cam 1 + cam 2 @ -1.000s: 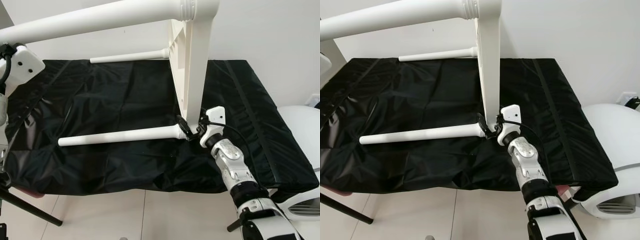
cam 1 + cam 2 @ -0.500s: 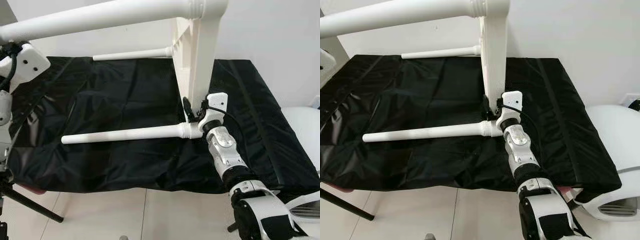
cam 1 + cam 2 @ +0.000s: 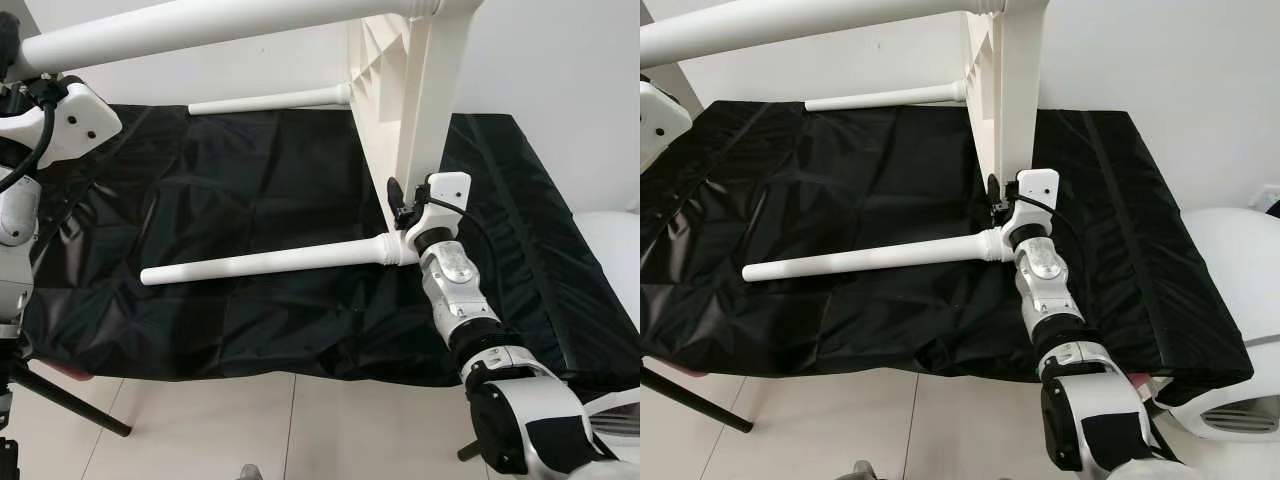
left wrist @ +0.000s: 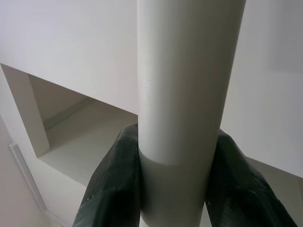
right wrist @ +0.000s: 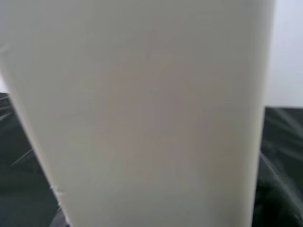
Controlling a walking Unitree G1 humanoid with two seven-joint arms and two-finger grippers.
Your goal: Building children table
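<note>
The white table top (image 3: 415, 95) stands on its edge on the black mat (image 3: 250, 200), legs pointing sideways. The left gripper (image 4: 173, 189) squeezes the upper leg (image 3: 200, 25) tight. The right gripper (image 3: 400, 205) sits at the low corner by the lower leg (image 3: 270, 265); I cannot tell if its fingers are closed. Tip the table slowly, both arms together.
</note>
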